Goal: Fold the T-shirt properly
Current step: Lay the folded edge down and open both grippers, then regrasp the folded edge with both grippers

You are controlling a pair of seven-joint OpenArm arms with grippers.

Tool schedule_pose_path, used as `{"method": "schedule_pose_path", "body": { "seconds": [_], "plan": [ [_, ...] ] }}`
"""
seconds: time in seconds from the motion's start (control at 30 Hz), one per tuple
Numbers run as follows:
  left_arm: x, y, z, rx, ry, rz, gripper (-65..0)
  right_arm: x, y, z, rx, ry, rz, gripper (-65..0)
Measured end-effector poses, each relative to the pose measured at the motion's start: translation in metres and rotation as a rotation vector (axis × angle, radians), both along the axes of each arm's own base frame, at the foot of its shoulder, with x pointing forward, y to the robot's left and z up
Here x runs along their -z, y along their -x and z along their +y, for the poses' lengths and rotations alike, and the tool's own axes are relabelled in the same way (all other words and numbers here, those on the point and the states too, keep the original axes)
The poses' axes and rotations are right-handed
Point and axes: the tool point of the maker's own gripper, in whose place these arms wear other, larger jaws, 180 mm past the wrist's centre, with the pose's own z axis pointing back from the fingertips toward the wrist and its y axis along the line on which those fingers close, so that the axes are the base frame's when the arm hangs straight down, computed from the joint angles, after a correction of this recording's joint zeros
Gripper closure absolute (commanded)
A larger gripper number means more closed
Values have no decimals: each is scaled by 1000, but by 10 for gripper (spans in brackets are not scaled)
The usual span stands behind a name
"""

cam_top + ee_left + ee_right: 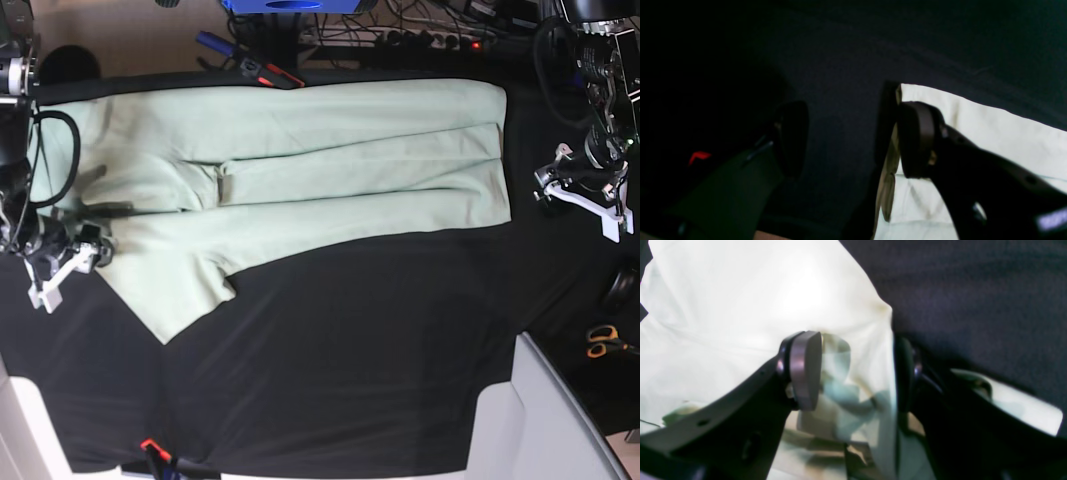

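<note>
Left gripper (846, 140) agape beside T-shirt (300, 170) edge, right gripper (857, 373) straddling cloth, unclamped

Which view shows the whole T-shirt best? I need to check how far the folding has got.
The base view: the pale green T-shirt lies spread across the black cloth, one lower corner trailing out. The left wrist view catches only one edge beside the claw; the right wrist view shows a bright, close bunched patch.

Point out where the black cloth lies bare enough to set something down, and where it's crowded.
Widest bare patch: black tablecloth in the near half, below the T-shirt hem edge. A narrower strip runs between the shirt's right end and the left claw. Crowded: the far edge with cables and tools, and the left side, where the right claw meets the shirt.
</note>
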Motion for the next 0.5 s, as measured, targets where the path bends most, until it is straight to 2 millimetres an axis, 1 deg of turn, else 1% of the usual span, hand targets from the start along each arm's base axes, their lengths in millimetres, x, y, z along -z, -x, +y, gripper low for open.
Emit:
{"method": "schedule_pose_path", "body": {
  "seconds": [0.3,0.5],
  "plan": [
    [2,0,-4,9,4,3,-411,0,0,1,0,-1,0,-312],
    [2,0,-3,8,4,4,-411,-3,-6,0,6,-1,-21,-309]
  ]
}}
